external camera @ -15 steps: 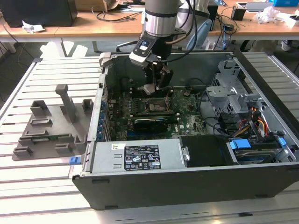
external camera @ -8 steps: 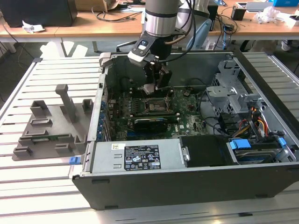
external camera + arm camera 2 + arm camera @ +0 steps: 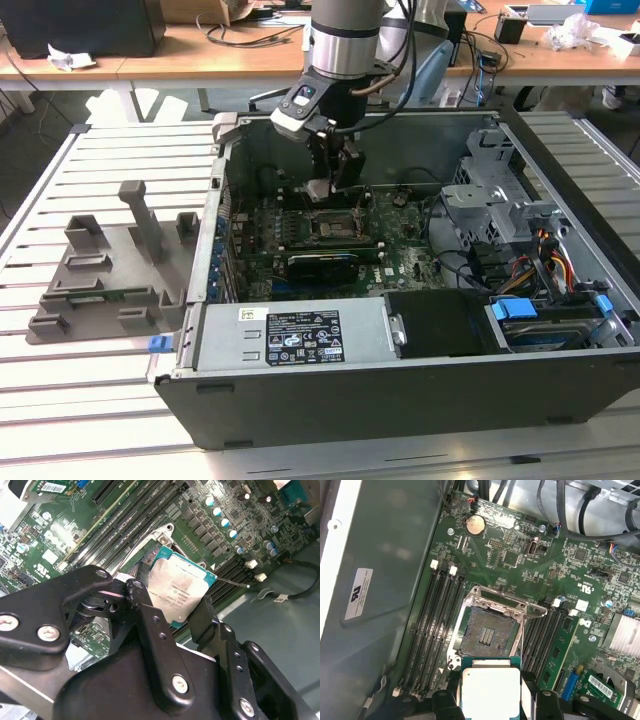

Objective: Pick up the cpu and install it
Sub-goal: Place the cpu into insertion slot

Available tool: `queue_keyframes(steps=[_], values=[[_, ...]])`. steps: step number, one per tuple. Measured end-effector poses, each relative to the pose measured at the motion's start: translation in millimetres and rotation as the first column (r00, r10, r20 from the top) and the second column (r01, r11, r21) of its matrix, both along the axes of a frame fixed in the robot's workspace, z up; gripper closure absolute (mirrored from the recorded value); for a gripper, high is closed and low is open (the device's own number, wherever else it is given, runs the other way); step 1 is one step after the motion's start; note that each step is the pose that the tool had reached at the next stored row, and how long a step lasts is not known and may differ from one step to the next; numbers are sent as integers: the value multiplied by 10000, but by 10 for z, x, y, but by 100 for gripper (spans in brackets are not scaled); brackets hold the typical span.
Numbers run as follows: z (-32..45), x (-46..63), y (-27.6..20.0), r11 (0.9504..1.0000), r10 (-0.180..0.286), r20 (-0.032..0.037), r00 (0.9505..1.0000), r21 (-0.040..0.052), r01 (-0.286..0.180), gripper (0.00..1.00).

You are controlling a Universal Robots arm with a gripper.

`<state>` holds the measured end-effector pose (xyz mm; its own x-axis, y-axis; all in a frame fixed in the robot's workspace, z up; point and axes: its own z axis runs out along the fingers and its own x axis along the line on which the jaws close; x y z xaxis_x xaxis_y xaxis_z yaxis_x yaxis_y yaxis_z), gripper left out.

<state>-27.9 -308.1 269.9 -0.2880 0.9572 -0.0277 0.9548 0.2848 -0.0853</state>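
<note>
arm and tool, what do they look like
The arm is a silver-grey cylinder above a black wrist, with dark cables running beside it. The tool is black, with flat linked fingers studded with silver screws.

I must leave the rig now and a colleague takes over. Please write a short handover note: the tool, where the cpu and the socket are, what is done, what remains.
Tool: shut on the cpu, gripping two opposite edges; its metal top shows in both wrist views.
Place: inside the open computer case, the cpu hangs raised over the motherboard, close to the socket.
Done: cpu picked up and carried into the case.
Left: the socket is empty; the cpu is not yet seated in it.
</note>
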Motion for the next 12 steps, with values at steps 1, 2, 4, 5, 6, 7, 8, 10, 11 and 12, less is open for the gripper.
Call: queue_keyframes(steps=[1, 2, 4, 5, 6, 7, 8, 10, 11, 12], values=[[0, 0, 0, 10000, -57, 0, 10000, 0, 57, 45], [0, 0, 0, 9999, -111, 0, 9999, 1, 111, 45], [0, 0, 0, 9998, -204, 0, 9998, 1, 204, 45], [0, 0, 0, 9996, -284, 0, 9996, 1, 284, 45], [0, 0, 0, 9993, -373, 0, 9993, 1, 373, 45], [0, 0, 0, 9990, -437, 0, 9990, 1, 437, 45], [0, 0, 0, 9988, -484, 0, 9988, 1, 484, 45], [0, 0, 0, 9976, -695, 0, 9976, 0, 695, 45], [0, 0, 0, 9973, -737, 0, 9973, 0, 737, 45], [0, 0, 0, 9968, -796, 0, 9968, 1, 796, 45]])
